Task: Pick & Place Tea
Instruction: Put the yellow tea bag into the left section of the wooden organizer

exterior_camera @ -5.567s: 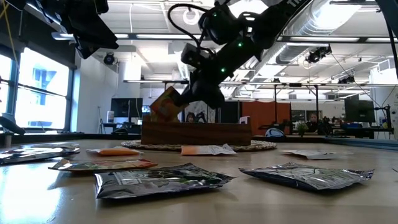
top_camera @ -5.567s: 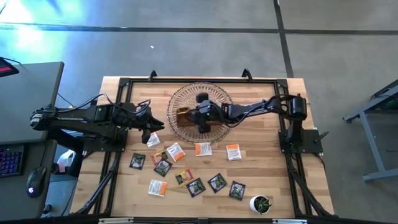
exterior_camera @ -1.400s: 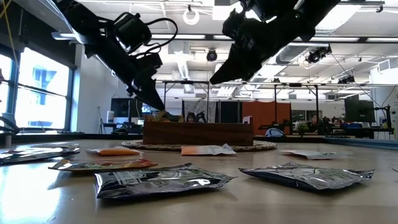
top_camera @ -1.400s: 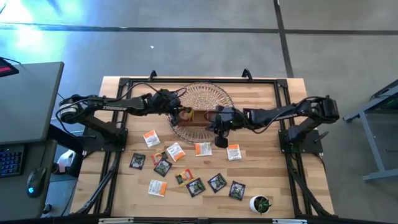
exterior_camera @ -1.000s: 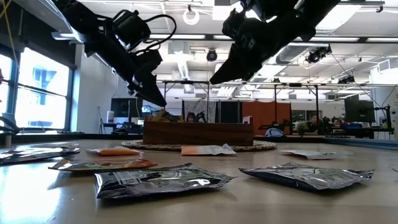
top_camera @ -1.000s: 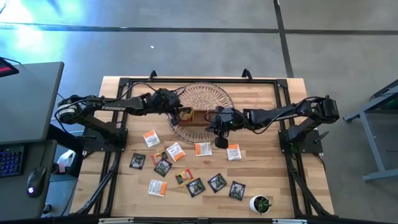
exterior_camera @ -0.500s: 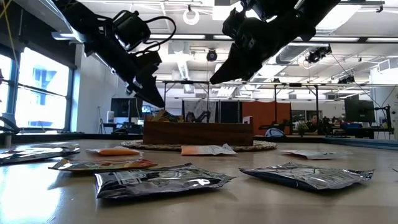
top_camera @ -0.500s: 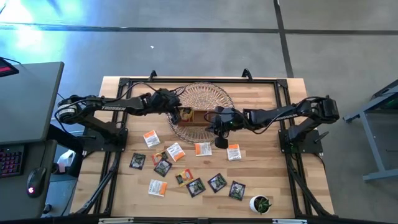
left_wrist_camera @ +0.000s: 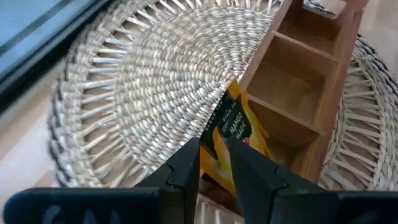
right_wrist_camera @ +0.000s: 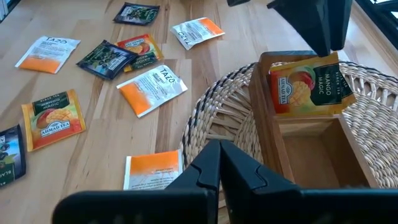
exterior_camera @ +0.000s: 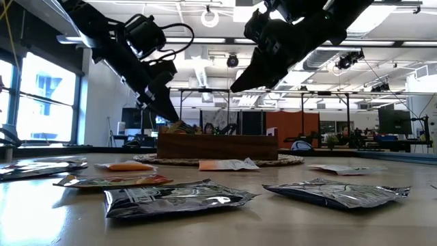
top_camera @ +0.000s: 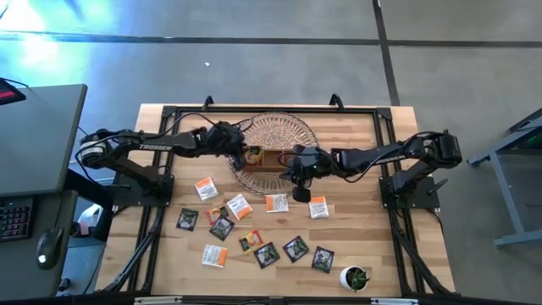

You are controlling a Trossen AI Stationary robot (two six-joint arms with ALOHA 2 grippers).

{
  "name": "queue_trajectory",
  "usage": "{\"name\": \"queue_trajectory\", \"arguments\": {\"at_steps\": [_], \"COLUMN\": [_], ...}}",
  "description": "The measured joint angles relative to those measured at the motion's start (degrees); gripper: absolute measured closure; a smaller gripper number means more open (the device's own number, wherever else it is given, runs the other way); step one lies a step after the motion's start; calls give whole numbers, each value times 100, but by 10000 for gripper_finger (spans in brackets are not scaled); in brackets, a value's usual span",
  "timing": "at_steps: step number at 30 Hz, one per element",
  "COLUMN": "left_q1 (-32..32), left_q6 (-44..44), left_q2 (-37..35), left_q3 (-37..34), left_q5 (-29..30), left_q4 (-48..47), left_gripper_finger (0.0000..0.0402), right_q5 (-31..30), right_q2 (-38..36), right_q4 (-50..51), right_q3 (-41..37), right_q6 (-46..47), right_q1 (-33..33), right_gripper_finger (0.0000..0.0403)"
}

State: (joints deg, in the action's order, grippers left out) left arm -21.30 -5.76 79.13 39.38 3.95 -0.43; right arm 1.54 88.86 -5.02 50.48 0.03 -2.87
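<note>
Left gripper (left_wrist_camera: 214, 163) reaches, part open, for a yellow-red sachet (left_wrist_camera: 233, 130) in the tray (top_camera: 273, 158) (lower half hidden); right gripper (right_wrist_camera: 219, 163) clenched, empty. Twelve sachets lie loose.

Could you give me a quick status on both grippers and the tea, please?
Left gripper part open at yellow mango sachet, standing in the wooden tray end compartment. Right gripper shut, empty, hovering beside tray. Other sachets on table. Nothing blocking.

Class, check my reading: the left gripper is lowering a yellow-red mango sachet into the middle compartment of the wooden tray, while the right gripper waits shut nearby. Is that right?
Not quite. The right wrist view shows the mango sachet, not yet gripped by the left gripper, already standing in an end compartment of the wooden tray, not the middle one. The right gripper does wait shut nearby.
</note>
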Motion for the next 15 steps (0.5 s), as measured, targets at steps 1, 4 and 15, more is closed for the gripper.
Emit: {"name": "queue_trajectory", "arguments": {"at_steps": [1, 4, 15], "left_q1": [2, -6, -7], "left_q6": [-33, -77, -54], "left_q2": [60, 193, 436], "left_q3": [0, -4, 9], "left_q5": [-81, -194, -167], "left_q4": [-2, 5, 138], "left_gripper_finger": [315, 315, 343], "right_q5": [0, -1, -2], "right_q2": [0, 0, 0], "right_q4": [-2, 0, -1], "right_q3": [0, 0, 2], "right_q6": [0, 0, 0], "right_q1": [0, 0, 2], "right_gripper_finger": [400, 400, 398]}}
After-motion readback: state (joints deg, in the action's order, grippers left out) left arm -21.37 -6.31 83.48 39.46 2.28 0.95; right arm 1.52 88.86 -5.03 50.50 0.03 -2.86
